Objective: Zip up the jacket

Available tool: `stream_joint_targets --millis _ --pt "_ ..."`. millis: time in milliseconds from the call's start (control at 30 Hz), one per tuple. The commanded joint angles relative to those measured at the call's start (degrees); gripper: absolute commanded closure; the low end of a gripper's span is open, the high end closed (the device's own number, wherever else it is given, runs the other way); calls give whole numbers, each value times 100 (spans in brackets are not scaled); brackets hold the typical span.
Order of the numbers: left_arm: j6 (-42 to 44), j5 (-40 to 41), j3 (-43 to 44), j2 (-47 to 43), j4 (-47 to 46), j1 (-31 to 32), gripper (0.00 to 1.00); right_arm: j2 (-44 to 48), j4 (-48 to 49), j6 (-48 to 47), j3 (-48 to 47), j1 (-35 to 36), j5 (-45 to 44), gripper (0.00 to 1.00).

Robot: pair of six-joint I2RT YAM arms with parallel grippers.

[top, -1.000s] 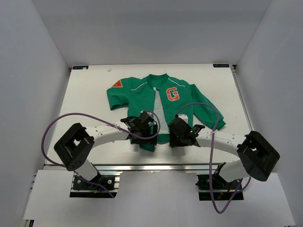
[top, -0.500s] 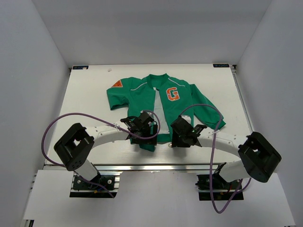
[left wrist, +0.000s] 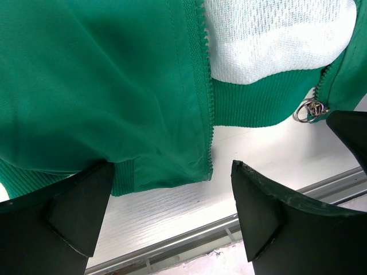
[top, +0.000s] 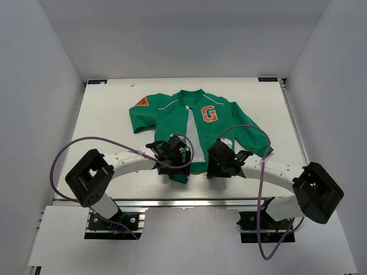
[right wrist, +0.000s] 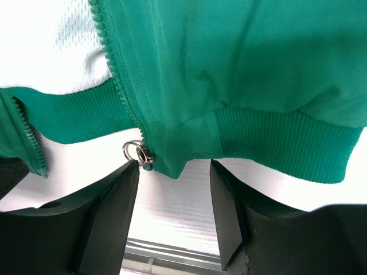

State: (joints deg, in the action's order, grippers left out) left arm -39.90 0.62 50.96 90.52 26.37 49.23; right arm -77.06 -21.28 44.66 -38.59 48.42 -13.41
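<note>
The small green zip-front jacket with the orange G patch (top: 166,114) lies flat and unzipped on the white table (top: 106,120), its ribbed hem right at both claws. The left claw (left wrist: 172,192) stands with its fingers apart, and one front panel's toothed edge ends between them. The right claw (right wrist: 172,197) is spread too, with the small silver zip pull ring (right wrist: 136,152) just beyond its fingertips, at the other panel's hem corner.
</note>
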Motion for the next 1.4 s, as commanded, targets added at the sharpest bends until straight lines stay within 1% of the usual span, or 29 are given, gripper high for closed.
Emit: stream_joint_targets --millis 0,100,267,400,500,567,600,667,700,733,833,867,900,933,1067,1133,1167,1200,1267,1333,1367 --pt "-18 -62 -165 -166 9 -28 7 112 -201 200 -254 -26 -197 42" --pt "-18 -54 -183 -158 17 -37 7 16 -228 271 -333 -26 -337 42" --pt "-9 -62 -183 -140 17 -28 8 -397 -315 306 -509 -26 -540 42" --pt "-18 -54 -200 -149 17 -36 8 -714 -280 227 -553 -26 -461 43" --pt "-9 -54 -192 -140 17 -36 8 -872 -464 297 -545 -26 -443 45" --pt "-9 -54 -174 -122 26 -28 8 -846 -491 367 -431 -26 -522 50" --pt "-9 -54 -174 -122 17 -36 8 -829 -500 385 -395 -26 -540 55" --pt "-9 -36 -165 -114 26 -28 8 -837 -500 411 -316 -26 -566 60" --pt "-9 -36 -165 -96 26 -36 8 -863 -518 438 -307 -26 -584 66" --pt "-9 -27 -165 -96 43 -28 8 -890 -544 438 -307 -26 -593 68" --pt "-9 25 -157 -131 61 -28 8 -908 -535 394 -316 -26 -602 87" --pt "-9 52 -148 -140 79 -36 8 -899 -501 342 -342 -26 -575 91" --pt "-9 61 -139 -140 105 -28 7 -855 -465 185 -360 -26 -532 99" --pt "0 78 -104 -166 131 -28 7 -794 -448 96 -395 -26 -427 100" --pt "105 227 159 -315 228 -36 7 -206 -19 -580 -544 -70 57 100" --pt "184 272 265 -482 185 -28 5 251 176 -1018 -571 -70 302 100" --pt "219 254 361 -544 141 -28 4 418 429 -1178 -571 -96 400 100" --pt "246 219 423 -596 36 -36 2 724 553 -1301 -536 -122 592 100" --pt "307 201 546 -737 -79 -37 2 989 808 -1626 -483 -227 804 100" --pt "334 97 669 -807 -325 -80 2 1289 1142 -1750 -343 -377 1137 100" --pt "351 18 713 -851 -534 -115 2 1411 1344 -1794 -247 -578 1565 100"
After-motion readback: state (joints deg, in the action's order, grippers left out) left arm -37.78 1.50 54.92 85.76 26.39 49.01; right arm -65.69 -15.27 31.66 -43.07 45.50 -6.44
